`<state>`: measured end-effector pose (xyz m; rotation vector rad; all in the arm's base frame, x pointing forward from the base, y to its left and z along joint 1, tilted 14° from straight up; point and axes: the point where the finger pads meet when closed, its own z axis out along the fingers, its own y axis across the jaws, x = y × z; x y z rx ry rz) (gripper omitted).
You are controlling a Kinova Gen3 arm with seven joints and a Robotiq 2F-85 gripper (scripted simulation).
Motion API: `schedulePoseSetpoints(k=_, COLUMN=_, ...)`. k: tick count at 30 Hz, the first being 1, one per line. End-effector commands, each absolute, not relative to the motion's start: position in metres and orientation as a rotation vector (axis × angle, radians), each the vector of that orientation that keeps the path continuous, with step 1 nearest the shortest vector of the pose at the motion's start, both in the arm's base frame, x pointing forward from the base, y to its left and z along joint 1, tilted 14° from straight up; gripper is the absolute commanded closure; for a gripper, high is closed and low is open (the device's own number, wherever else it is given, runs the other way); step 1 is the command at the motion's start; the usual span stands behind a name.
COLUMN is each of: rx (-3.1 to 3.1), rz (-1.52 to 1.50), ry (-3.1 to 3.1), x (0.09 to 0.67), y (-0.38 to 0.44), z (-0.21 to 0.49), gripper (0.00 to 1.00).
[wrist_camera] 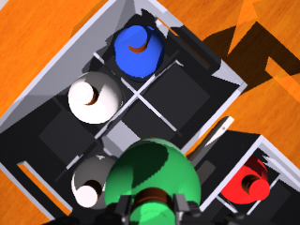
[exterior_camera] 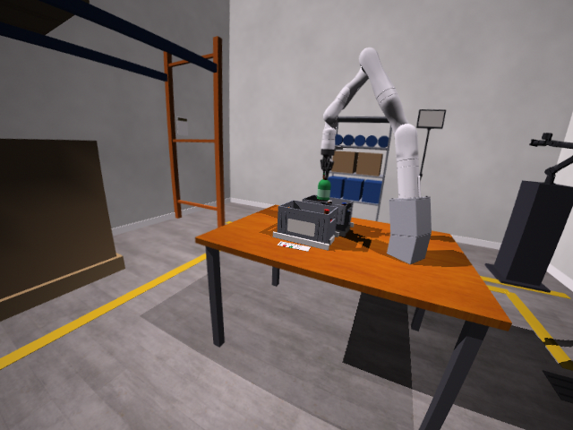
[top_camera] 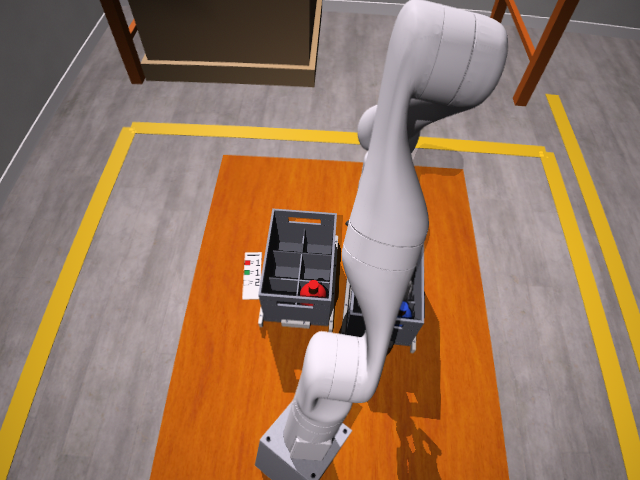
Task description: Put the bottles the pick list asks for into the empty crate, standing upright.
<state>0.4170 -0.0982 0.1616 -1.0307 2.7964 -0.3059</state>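
Observation:
My gripper (exterior_camera: 325,176) (wrist_camera: 152,209) is shut on the neck of a green bottle (exterior_camera: 323,188) (wrist_camera: 150,173), which hangs upright above the source crate (top_camera: 413,331) (wrist_camera: 61,70). In that crate stand a blue bottle (top_camera: 406,310) (wrist_camera: 138,58), a white-capped bottle (wrist_camera: 105,103) and another white-capped bottle (wrist_camera: 86,196), partly shaded. The other crate (top_camera: 273,308) (exterior_camera: 319,232) holds a red bottle (top_camera: 313,292) (exterior_camera: 326,210) (wrist_camera: 232,187) upright in its near right compartment; its other visible compartments are empty. The pick list (top_camera: 251,290) (exterior_camera: 294,245) shows red 1, green 1, white 2.
The two crates stand side by side on the orange table (top_camera: 206,361) (exterior_camera: 361,268), with a narrow gap between them. Their walls and dividers stand up below the hanging bottle. The arm hides much of the source crate in the top view.

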Motion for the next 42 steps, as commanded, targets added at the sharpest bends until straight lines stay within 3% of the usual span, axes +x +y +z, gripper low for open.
schedulePoseSetpoints(k=1, rx=-1.03, rz=-0.308, ry=2.795, x=0.418, y=-0.095, z=0.162, gripper=0.9)
schedulePoseSetpoints(k=42, rx=-1.03, rz=-0.308, ry=2.795, x=0.438, y=-0.023, z=0.156, gripper=0.9)
